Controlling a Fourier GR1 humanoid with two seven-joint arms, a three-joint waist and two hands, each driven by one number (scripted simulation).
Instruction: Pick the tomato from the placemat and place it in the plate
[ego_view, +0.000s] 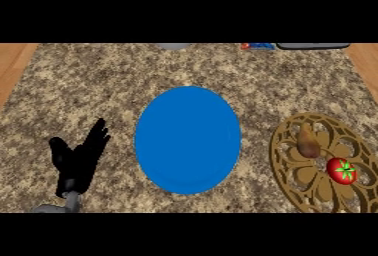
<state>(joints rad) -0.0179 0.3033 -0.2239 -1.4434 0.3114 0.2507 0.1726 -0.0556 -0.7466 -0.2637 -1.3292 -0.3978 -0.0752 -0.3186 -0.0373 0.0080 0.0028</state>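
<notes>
The tomato (342, 170) is seen on the brown openwork placemat (291, 150), at about 4 o'clock from the centre of the counter (88, 85), close to the view's right edge. Just beside it, toward 11 o'clock, a brownish elongated item (309, 142) lies on the same placemat; what it is cannot be made out with confidence. The blue plate (188, 140) is set at the middle of the view, to the 9 o'clock side of the tomato, with a strip of bare counter between plate rim and placemat.

Only 1 hand is shown: the left hand (77, 159), at about 8 o'clock, near the lower left corner. Its fingers are held straight and spread, pointing toward 12 to 1 o'clock, with nothing held; it is read as resting. The right hand is not shown at all.

The deciding relation is this: from the left hand, the tomato lies far off toward 3 o'clock, with the whole plate standing between them. The tomato is well apart from that hand and on the robot's right side, so the right arm is judged the nearer and better placed for the pick. The tomato is roughly round, so no long axis constrains the approach; its green calyx faces up. The pick is judged not yet begun, and the carry afterwards would run toward 9 o'clock, onto the plate.
</notes>
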